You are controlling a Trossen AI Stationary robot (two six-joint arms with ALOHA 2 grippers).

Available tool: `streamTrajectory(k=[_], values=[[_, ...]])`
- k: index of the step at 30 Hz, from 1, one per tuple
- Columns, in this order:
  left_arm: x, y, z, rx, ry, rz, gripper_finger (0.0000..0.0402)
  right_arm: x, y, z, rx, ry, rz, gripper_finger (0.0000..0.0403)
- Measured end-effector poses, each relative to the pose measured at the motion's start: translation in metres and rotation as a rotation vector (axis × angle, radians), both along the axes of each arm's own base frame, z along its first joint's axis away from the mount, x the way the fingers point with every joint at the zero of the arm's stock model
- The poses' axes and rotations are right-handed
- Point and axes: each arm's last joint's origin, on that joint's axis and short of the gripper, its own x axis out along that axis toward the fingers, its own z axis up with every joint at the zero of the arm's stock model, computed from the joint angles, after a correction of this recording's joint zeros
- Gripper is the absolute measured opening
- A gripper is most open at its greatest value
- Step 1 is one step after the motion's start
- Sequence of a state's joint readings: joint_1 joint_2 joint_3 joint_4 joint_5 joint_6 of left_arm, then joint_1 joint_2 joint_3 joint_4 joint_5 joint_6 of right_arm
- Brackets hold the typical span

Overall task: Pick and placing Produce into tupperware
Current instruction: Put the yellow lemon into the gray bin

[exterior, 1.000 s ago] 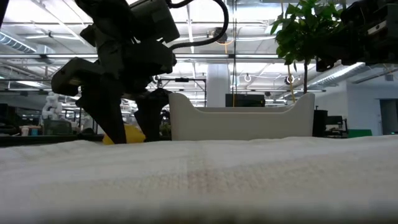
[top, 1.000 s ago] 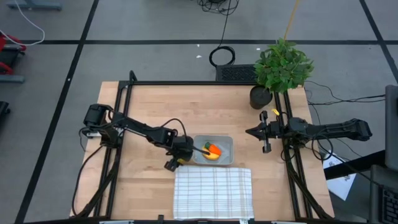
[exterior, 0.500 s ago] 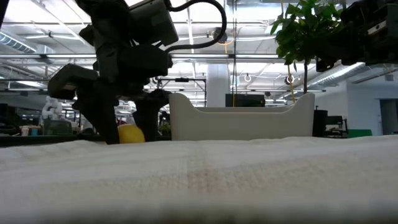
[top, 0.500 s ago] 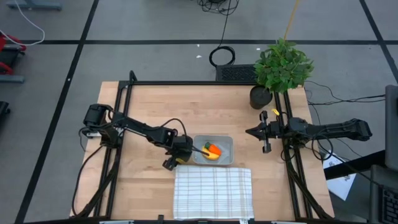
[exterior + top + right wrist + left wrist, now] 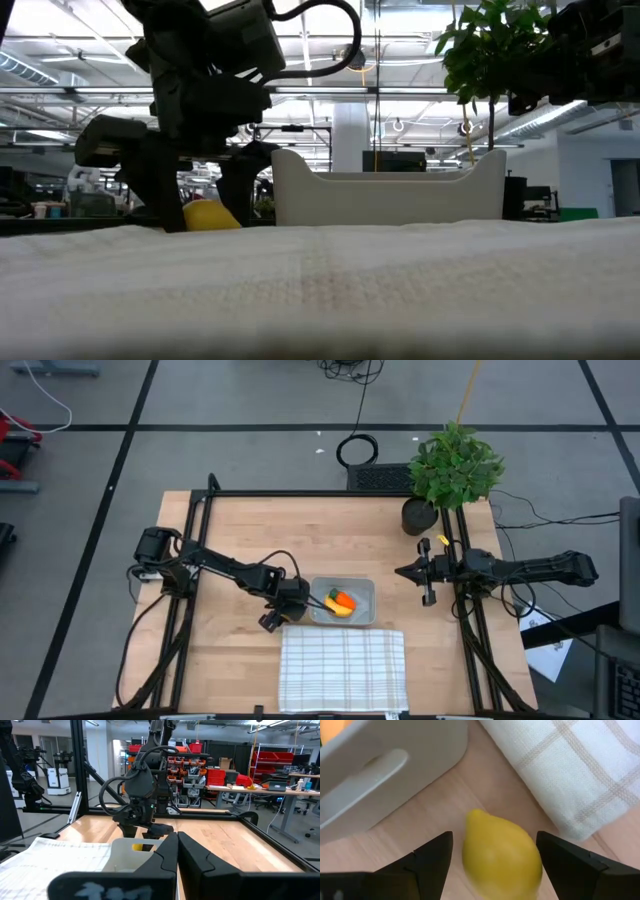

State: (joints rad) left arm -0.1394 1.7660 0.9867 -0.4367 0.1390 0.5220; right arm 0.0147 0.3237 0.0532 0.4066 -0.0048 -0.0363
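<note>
The yellow lemon (image 5: 502, 857) lies on the wooden table beside the near-left corner of the grey tupperware tub (image 5: 362, 590), close to the cloth's edge. My left gripper (image 5: 494, 840) is open and low over it, one finger on each side; the low view shows the lemon (image 5: 210, 215) between the dark fingers. In the high view the left gripper (image 5: 282, 612) covers it. The orange carrot (image 5: 344, 600) and the yellow banana (image 5: 340, 611) lie inside the tub. My right gripper (image 5: 428, 574) is shut and waits above the table's right side. My left gripper straddles the lemon's middle (image 5: 485, 855), slanting down from above with one finger on each side. The lemon rests on the table. A gap shows at one finger (image 5: 437, 857); whether the other finger (image 5: 555, 855) touches it I cannot tell.
A white checked cloth (image 5: 343, 668) lies spread at the near edge, just in front of the tub and lemon. A potted green plant (image 5: 452, 468) stands at the far right corner. Bare wood stretches along the far and left parts of the table.
My left gripper has shifted a little toward the table's left, away from the tub, staying low. In the low view the lemon now shows more fully between its fingers. The right arm has kept still.
</note>
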Motion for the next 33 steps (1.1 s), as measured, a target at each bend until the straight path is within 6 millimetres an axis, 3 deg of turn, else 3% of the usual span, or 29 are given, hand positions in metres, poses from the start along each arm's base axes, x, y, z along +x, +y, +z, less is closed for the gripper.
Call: streamTrajectory(k=[9, 19, 29, 33], values=[[-0.0002, -0.0009, 0.0001, -0.016, 0.003, -0.002, 0.0287, 0.0, 0.0, 0.0, -0.002, 0.0, 0.0, 0.0], [0.0011, -0.0018, 0.0007, -0.038, -0.001, 0.042, 0.0204, 0.0, 0.0, 0.0, -0.002, 0.0, 0.0, 0.0], [0.0018, -0.0014, 0.0008, -0.02, -0.012, 0.041, 0.0226, 0.0, 0.0, 0.0, -0.001, 0.0, 0.0, 0.0], [0.0005, 0.0008, 0.008, 0.013, -0.037, 0.055, 0.0216, 0.0, 0.0, 0.0, -0.001, 0.0, 0.0, 0.0]])
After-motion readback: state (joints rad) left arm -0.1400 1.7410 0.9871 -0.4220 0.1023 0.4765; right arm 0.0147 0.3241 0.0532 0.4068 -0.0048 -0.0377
